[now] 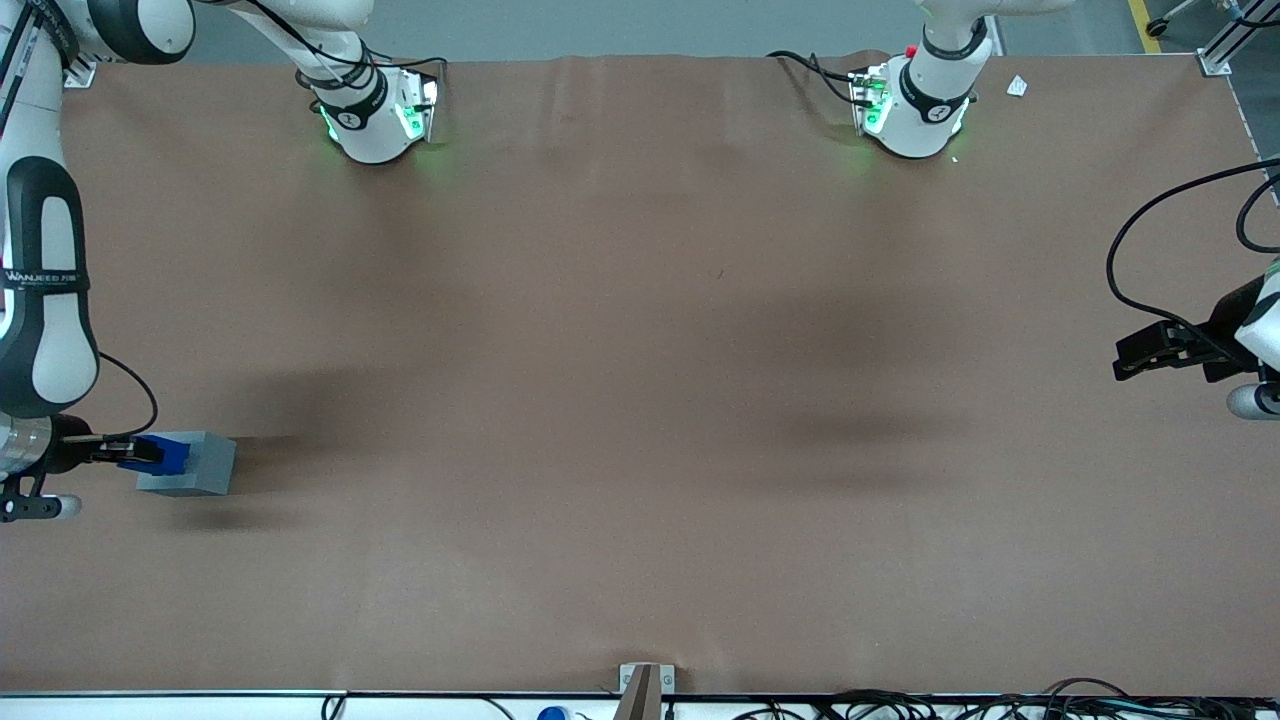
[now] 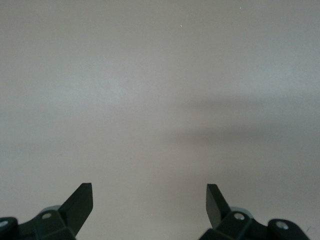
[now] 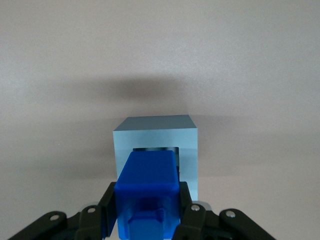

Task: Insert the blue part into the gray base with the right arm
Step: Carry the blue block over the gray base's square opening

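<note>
Your black two-finger gripper (image 3: 148, 220) is clamped on the small bright blue plastic block (image 3: 148, 192), its nose at the light gray cube's (image 3: 155, 131) recess, probably partly in; push straight.

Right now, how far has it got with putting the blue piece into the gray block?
Picked up: the gripper, at the working arm's end of the table, is shut on the blue part. In hand: the part's tip sits at the square recess of the gray base. Left: pushing it fully in, then letting go.
</note>
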